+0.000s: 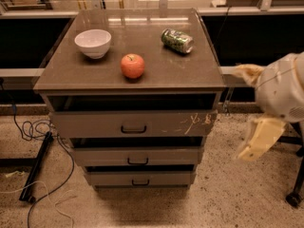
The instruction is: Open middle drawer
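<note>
The middle drawer (137,155) is the second of three in a grey-brown cabinet, with a plain front and a small dark bar handle (137,161). It stands slightly out, with a dark gap above it. Above it is the taller top drawer (95,123) with white scratch marks, below it the third drawer (140,178). My gripper (251,107) is in the air to the right of the cabinet, at about the height of the top drawer and apart from it. Its two yellowish fingers are spread and it holds nothing.
On the cabinet top (190,72) stand a white bowl (93,42), a red apple (132,65) and a green can (177,41) lying on its side. Cables (33,129) and a black stand (35,167) lie on the floor at left. A chair base (294,194) is at right.
</note>
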Available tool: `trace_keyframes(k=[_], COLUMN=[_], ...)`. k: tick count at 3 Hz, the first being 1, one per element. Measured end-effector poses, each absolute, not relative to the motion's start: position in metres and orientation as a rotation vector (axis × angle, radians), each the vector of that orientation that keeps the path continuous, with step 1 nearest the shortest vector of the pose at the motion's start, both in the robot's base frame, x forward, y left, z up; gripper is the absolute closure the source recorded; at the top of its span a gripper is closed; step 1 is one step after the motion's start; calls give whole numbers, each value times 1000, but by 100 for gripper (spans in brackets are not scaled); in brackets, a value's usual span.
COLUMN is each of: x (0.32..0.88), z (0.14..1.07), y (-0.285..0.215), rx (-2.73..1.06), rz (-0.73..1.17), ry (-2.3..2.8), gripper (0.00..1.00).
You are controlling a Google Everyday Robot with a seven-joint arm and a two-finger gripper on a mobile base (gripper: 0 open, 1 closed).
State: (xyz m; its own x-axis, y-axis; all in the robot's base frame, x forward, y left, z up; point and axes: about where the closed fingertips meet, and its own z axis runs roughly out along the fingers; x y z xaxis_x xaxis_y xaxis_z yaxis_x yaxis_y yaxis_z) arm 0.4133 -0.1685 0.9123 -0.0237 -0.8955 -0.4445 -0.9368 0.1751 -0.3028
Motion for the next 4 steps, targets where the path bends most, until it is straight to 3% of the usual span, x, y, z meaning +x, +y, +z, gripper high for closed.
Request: trace_keyframes(k=[2,4], x=[411,422], z=[885,801], y=[-140,-108], rx=[-1687,-1642], rz=[206,305], ry=[1810,1843], gripper=[0,0])
